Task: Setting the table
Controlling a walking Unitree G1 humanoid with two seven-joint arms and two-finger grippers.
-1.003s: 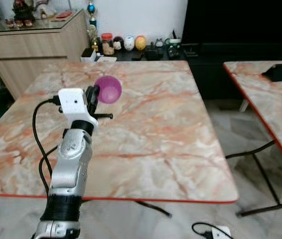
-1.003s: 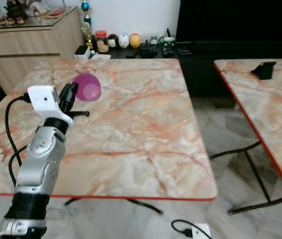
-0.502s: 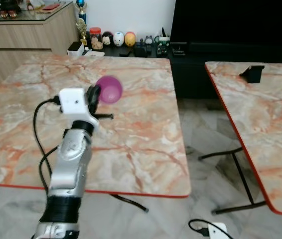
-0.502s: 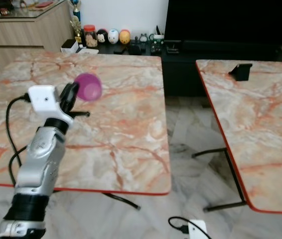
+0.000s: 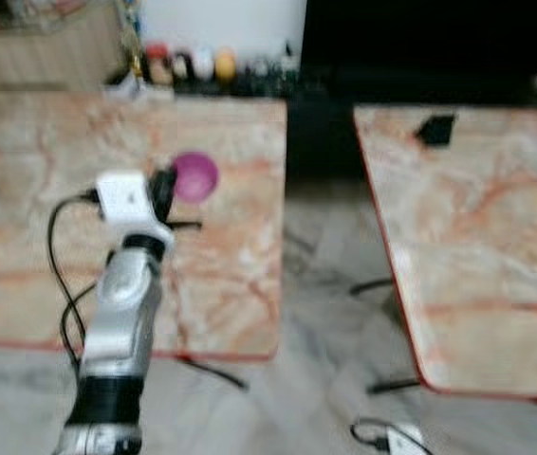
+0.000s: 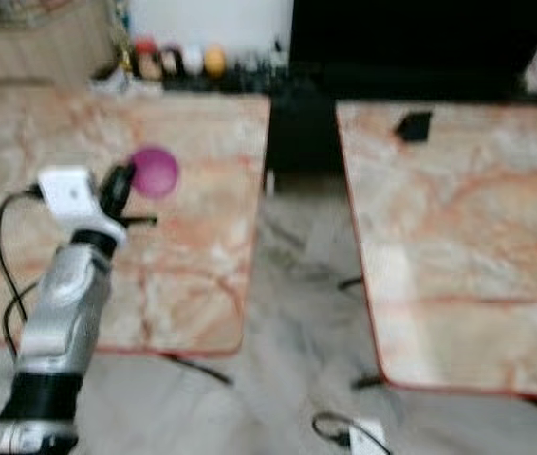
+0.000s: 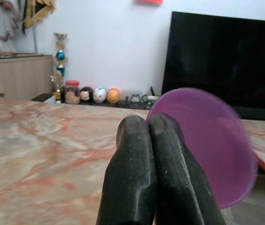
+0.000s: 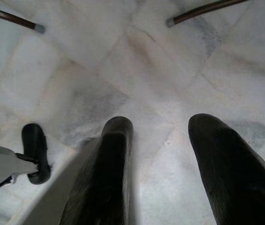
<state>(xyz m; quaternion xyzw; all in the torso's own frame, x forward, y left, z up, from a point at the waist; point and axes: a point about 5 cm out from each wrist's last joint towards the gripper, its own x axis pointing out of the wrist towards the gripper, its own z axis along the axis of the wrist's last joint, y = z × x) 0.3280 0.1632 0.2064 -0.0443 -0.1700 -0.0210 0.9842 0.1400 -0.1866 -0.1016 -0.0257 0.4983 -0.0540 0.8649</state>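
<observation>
Since the earlier frames the whole head view had swung to the robot's right and gone blurry, so the camera had turned: the left table (image 5: 22,190) had slid toward the left edge and the right table (image 5: 477,246) had come much further into sight, with bare floor (image 5: 316,322) between them. Relative to the arm nothing had changed. The left gripper (image 7: 150,124) was raised over the left table with its two black fingers (image 7: 130,164) pressed together on the rim of the purple bowl (image 7: 207,140), which stood out tilted on its edge, held in the air and not resting on anything.

The right gripper (image 8: 163,140) hung low, pointing at the floor, jaws apart and holding nothing, with a white camera and cable (image 8: 11,164) on its wrist.

The hold looked thin, a pinch on the rim alone, so a jolt while turning or stepping could twist the bowl loose and drop it into the gap. The blur made judging a setting-down spot unreliable.
</observation>
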